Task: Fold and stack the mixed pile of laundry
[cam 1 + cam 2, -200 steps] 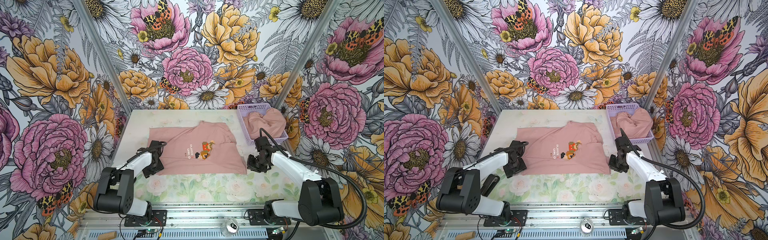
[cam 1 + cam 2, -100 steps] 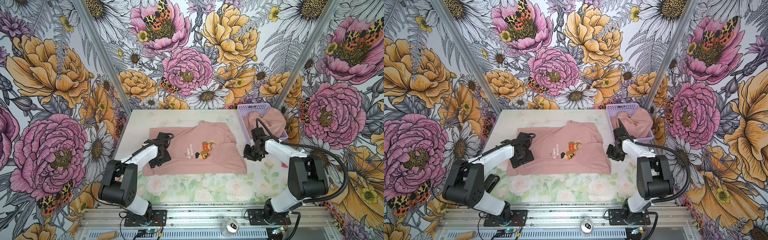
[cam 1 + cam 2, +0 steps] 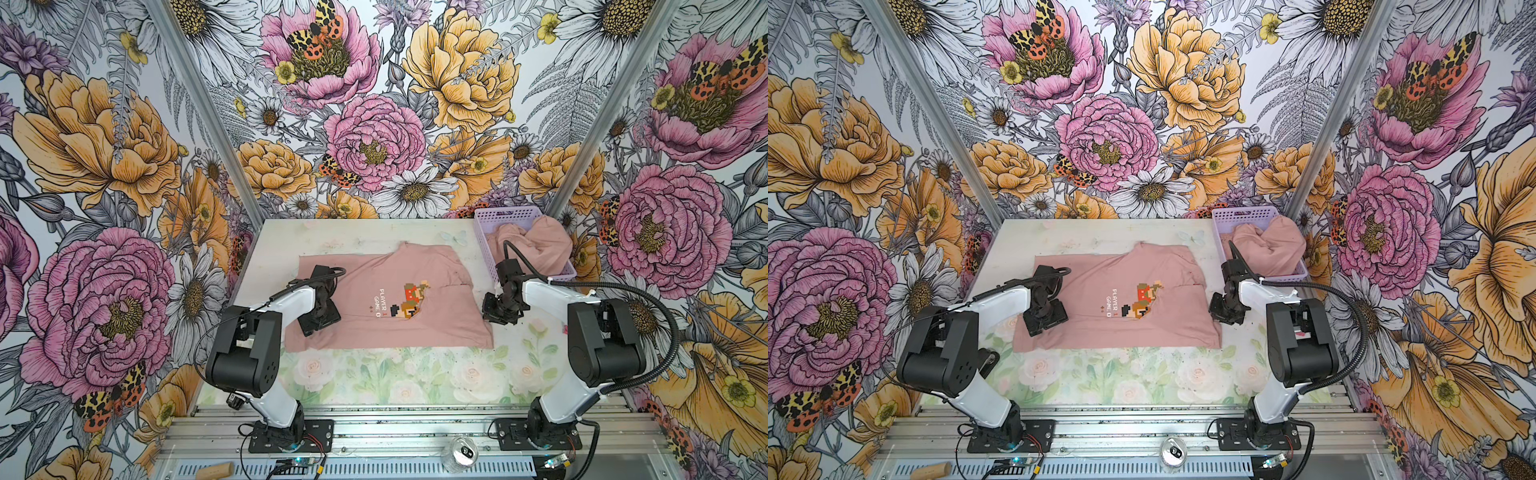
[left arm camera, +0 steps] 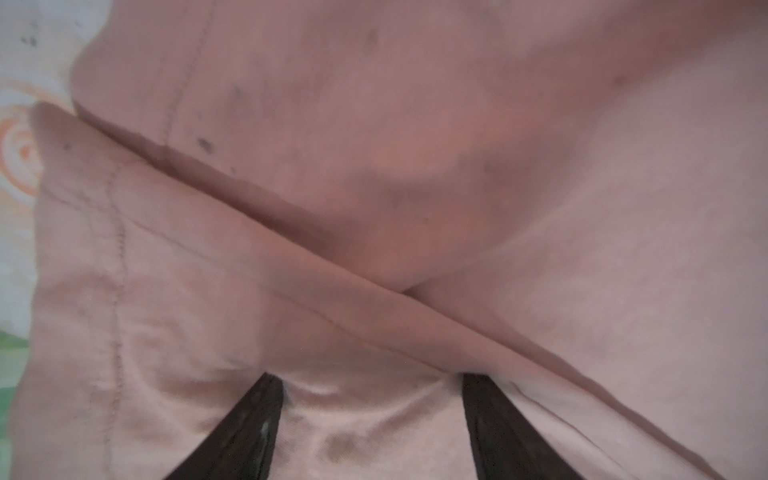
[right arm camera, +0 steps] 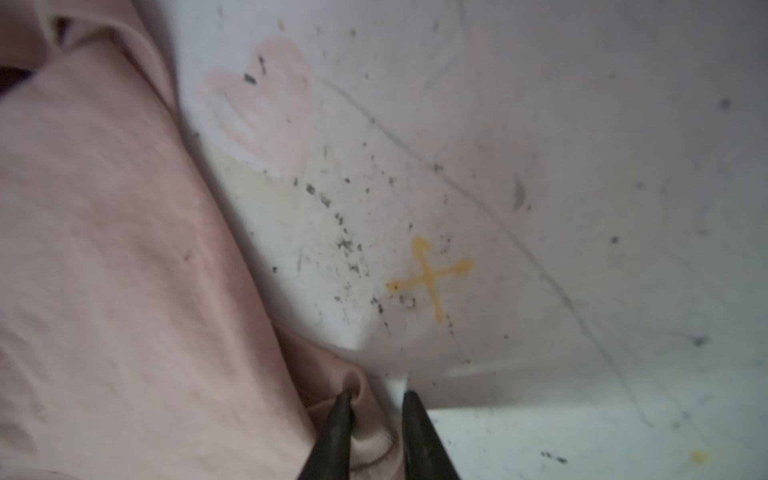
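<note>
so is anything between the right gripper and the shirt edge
Nothing visible. The right gripper is already at the T-shirt side edge on the table, with a fold of pink cloth between its fingertips. The basket sits farther back.

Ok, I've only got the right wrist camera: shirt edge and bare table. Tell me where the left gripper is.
Observer: The left gripper is on the left part of the T-shirt, with its jaws apart.
Operator: Give me the shirt's lay.
Observer: It's spread out with the print facing up and the collar on the right side.
Operator: Now say what's left to fold.
Observer: Another pink garment lies crumpled in the lavender basket, at the back right corner of the table.
</note>
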Available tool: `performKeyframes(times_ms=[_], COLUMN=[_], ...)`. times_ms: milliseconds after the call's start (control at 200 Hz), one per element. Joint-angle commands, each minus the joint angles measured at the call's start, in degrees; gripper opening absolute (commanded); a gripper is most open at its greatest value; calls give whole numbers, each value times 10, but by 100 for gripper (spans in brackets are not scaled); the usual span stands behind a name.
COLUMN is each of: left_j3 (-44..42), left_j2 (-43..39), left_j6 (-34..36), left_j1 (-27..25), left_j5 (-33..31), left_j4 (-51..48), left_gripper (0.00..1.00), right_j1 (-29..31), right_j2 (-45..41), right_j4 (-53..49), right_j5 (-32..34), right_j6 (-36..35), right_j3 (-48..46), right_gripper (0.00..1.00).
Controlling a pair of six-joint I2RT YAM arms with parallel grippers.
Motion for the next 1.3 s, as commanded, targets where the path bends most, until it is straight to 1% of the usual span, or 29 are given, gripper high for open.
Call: performKeyframes(times_ms=[0, 65, 175, 315, 630, 956, 1086, 1131, 1166, 1216, 1296], left_j3=[-15, -15, -19, -32, -49, -52, -52, -46, -39, -25, 2], left_j2=[24, 24, 23, 13, 0, -4, -21, -34, -44, -60, -81], left_j6=[13, 16, 20, 24, 25, 28, 29, 31, 31, 34, 37], left_j1=[15, 17, 22, 28, 35, 35, 34, 33, 31, 28, 21], left_j5=[-9, -9, -8, -9, -2, 1, 11, 18, 20, 24, 29], left_j4=[8, 7, 3, -2, -1, -2, -10, -17, -24, -34, -47], left_gripper=[69, 69, 69, 69, 69, 68, 68, 70, 72, 75, 79], right_j1=[4, 4, 1, -2, -22, -35, -36, -33, -29, -22, -2], right_j2=[15, 12, 12, 3, -41, -54, -64, -74, -83, -97, -109], right_j4=[4, 4, -14, -32, -51, -70, -78, -88, -98, -113, -135], right_j5=[17, 32, 54, 86, 117, 133, 112, 104, 102, 101, 101], right_j6=[1, 1, 7, 14, 45, 44, 29, 27, 25, 25, 28], right_j3=[-14, -15, -16, -30, -71, -82, -63, -51, -38, -18, 17], right_gripper=[17, 13, 9, 0, 0, 0, 0, 0, 4, 12, 20])
